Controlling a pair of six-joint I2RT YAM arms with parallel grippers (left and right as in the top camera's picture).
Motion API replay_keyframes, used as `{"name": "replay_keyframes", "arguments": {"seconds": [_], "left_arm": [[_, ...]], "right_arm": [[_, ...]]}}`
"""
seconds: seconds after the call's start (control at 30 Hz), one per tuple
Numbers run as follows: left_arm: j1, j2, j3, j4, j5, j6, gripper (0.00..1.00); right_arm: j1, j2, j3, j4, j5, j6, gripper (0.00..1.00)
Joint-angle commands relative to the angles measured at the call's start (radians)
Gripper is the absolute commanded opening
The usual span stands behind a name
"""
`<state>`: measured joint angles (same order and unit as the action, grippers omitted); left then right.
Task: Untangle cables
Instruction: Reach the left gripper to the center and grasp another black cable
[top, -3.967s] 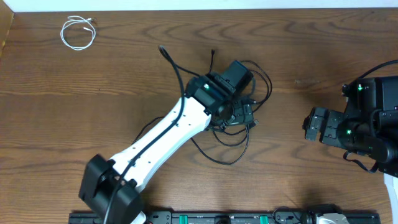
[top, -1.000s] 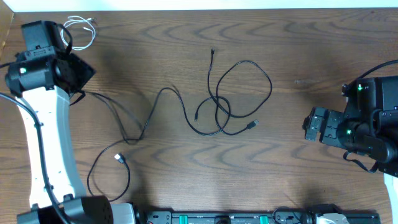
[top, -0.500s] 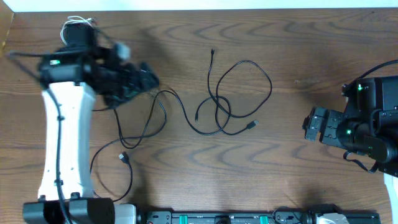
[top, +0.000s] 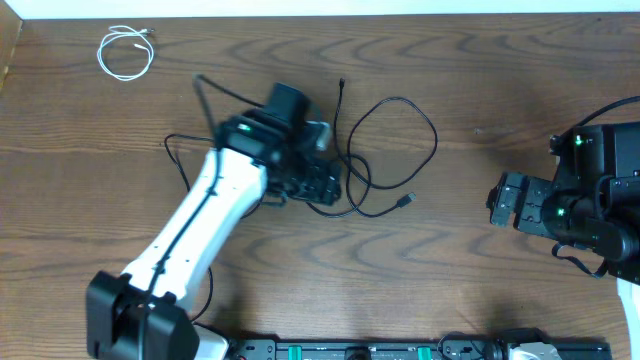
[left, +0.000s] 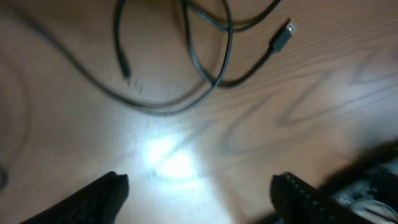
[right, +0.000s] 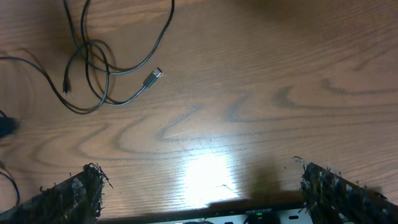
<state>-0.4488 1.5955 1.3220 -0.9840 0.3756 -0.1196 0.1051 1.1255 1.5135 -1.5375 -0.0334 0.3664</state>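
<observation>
The black cables (top: 436, 140) lie near the middle of the table (top: 500, 60), slightly toward its far edge: one wide loop opens toward the right edge, thinner strands cross one another just left of it, and a small plug end (top: 407, 201) rests flat on the wood on the near side of the loop. A second thin end points toward the far edge. The short white cable (top: 101, 55) lies coiled by itself in the far left corner, well apart from the black ones. From above, the left arm (top: 200, 220) stands in our way: it reaches diagonally from the near left corner and its wrist covers the left part of the crossing, so we cannot tell how the strands run beneath it. The left gripper (left: 199, 199) hangs over bare wood with its fingers (left: 106, 193) spread wide and nothing between them; in its wrist view the cables and the plug lie beyond the fingertips, apart from them. The right gripper (right: 199, 193) sits near the right edge, its fingers likewise wide and empty, with the cables far off across bare wood toward the left in its own view. A dark rail (top: 350, 350) runs along the table's near edge.
</observation>
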Motion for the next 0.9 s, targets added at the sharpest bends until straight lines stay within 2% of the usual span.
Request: {"name": "replay_keyframes", "arguments": {"seconds": [0.0, 0.13, 0.27, 0.47, 0.87], "left_arm": [[-0.088, 0.038, -0.006, 0.071, -0.131, 0.011, 0.77], [-0.160, 0.102, -0.006, 0.194, -0.138, 0.011, 0.71], [-0.217, 0.185, -0.006, 0.276, -0.138, 0.011, 0.70], [-0.267, 0.275, -0.006, 0.323, -0.141, 0.011, 0.68], [-0.273, 0.364, -0.006, 0.380, -0.257, 0.011, 0.66]], "right_arm": [[-0.006, 0.000, 0.001, -0.002, 0.005, 0.006, 0.99], [-0.006, 0.000, 0.001, -0.002, 0.005, 0.006, 0.99], [-0.006, 0.000, 0.001, -0.002, 0.005, 0.006, 0.99], [-0.006, 0.000, 0.001, -0.002, 0.005, 0.006, 0.99], [-0.006, 0.000, 0.001, -0.002, 0.005, 0.006, 0.99]]}}
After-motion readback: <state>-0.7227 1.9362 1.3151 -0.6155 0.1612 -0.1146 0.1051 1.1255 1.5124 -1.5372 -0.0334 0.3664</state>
